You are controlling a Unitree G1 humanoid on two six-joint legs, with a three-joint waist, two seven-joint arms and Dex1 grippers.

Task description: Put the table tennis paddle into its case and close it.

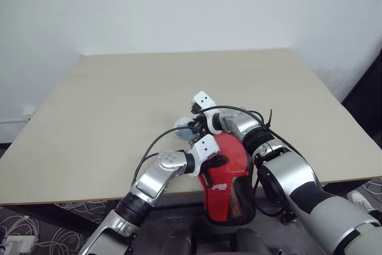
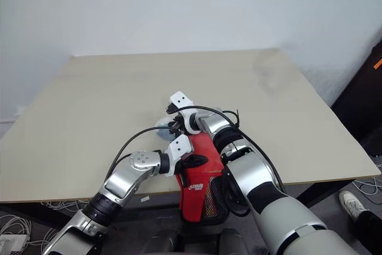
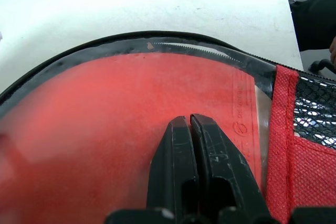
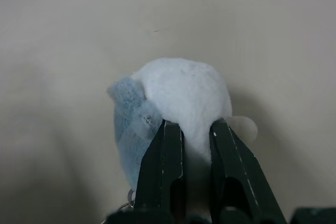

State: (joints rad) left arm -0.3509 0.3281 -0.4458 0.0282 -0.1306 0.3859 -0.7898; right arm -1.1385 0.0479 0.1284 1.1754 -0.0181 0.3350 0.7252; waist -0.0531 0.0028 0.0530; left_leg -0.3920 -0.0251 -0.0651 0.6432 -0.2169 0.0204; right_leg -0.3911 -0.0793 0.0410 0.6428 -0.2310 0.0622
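The case (image 1: 231,190) lies at the table's near edge, its red and black mesh end hanging over the edge. Through its clear half the table tennis paddle's red face (image 3: 121,103) shows inside; the handle is hidden. My left gripper (image 3: 189,119) is shut, with its tips resting on that clear cover (image 1: 219,160). Just beyond the case's far end, my right gripper (image 4: 194,125) is shut on a small grey-blue and white plush lump (image 4: 181,93), which sits on the table (image 1: 182,125).
The beige table (image 1: 119,94) stretches wide and bare beyond the case, up to a white wall. Cables run along both forearms and there are more on the floor below the near edge.
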